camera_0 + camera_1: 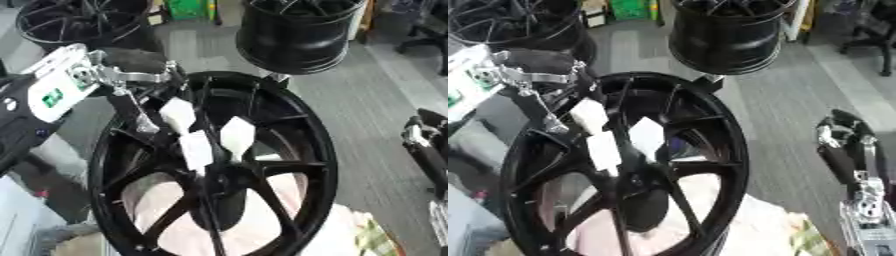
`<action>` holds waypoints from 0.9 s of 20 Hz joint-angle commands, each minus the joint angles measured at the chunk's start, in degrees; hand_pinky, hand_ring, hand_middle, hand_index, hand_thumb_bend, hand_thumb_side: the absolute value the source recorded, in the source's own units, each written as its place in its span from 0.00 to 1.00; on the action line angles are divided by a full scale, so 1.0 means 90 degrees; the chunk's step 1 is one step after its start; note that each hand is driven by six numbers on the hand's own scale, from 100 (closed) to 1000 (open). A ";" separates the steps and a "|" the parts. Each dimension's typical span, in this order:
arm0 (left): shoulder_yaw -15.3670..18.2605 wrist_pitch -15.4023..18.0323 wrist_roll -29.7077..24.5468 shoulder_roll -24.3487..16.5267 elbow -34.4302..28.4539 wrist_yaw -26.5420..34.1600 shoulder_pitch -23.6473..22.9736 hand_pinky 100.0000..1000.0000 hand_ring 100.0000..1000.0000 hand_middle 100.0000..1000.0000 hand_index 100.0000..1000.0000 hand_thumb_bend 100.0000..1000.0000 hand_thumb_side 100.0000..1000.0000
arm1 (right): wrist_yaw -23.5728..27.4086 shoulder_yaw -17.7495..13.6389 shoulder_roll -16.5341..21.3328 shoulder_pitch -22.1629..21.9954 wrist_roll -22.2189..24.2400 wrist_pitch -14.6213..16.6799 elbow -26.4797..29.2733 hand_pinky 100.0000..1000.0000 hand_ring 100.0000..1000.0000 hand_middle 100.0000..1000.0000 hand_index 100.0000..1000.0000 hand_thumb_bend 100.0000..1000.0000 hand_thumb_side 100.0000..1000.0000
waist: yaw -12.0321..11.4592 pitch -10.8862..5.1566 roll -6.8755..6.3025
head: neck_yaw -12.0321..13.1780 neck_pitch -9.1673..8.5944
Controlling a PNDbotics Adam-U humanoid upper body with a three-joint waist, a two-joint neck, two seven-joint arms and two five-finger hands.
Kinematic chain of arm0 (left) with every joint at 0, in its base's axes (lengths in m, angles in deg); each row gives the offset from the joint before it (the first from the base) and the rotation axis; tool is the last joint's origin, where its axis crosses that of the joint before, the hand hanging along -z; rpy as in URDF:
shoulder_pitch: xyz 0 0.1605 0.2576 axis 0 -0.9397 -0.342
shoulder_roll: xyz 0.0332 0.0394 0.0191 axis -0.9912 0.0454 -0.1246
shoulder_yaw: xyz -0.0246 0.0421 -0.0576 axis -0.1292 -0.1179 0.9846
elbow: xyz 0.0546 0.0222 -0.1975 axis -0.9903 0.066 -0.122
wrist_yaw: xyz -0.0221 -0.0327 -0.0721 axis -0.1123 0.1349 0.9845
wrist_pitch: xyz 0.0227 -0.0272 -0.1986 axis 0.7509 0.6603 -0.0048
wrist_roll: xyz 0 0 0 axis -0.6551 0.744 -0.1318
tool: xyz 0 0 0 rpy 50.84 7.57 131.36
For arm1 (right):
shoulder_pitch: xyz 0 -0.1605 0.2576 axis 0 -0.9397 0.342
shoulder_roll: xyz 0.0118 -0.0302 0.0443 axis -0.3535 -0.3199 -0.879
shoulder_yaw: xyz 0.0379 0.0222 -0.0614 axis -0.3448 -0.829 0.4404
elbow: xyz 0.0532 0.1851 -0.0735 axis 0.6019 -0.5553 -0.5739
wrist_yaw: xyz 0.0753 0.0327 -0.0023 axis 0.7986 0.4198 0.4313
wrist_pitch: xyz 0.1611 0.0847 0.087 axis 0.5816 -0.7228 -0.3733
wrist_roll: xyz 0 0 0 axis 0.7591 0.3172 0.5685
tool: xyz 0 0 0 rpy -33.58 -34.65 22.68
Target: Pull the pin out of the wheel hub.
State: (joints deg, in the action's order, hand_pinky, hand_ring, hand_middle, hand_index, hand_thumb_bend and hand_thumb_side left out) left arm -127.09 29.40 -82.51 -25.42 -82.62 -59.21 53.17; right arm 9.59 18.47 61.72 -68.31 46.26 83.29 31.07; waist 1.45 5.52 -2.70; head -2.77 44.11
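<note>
At upper left, left robot hand point(197, 132) over flat-lying wheel hub point(302, 165), fingers mostly sideways.

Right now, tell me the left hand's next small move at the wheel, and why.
Probably curl the fingers shut. The left hand reaches into the black wheel, fingers open by the upper-left spokes, gripping nothing visible. The pin itself cannot be made out. The right hand waits aside.

Both eyes look down, seemingly close, sharing the wheel hub point(219, 165).
</note>
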 commanded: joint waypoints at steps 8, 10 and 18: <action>0.2223 0.2191 -0.2225 -0.1116 0.0405 0.0563 0.0082 0.68 0.44 0.34 0.50 0.06 0.06 | -0.0045 -0.0083 0.0106 -0.0035 -0.0051 0.0001 0.0025 0.52 0.56 0.66 0.78 0.00 0.37 | -0.0153 -0.0158 0.0017 | -0.0024 0.0000; 0.2650 0.2116 -0.2225 -0.1556 0.0703 0.0461 -0.0270 0.68 0.44 0.35 0.51 0.08 0.06 | -0.0050 -0.0103 0.0108 -0.0055 -0.0071 -0.0001 0.0021 0.52 0.56 0.66 0.78 0.00 0.37 | -0.0214 -0.0161 0.0011 | -0.0059 0.0000; 0.3932 0.1791 -0.2206 -0.2484 0.2030 -0.0534 -0.1825 0.70 0.56 0.50 0.65 0.15 0.09 | -0.0057 -0.0162 0.0107 -0.0078 -0.0137 -0.0010 0.0026 0.52 0.56 0.66 0.78 0.00 0.37 | -0.0399 -0.0171 0.0023 | -0.0187 0.0000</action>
State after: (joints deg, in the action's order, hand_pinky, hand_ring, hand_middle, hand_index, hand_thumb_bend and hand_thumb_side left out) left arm -93.81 27.66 -84.25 -44.71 -65.47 -62.72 36.13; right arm 9.58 17.40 61.72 -69.35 45.30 83.22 30.84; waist -2.21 4.65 -2.44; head -4.21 44.24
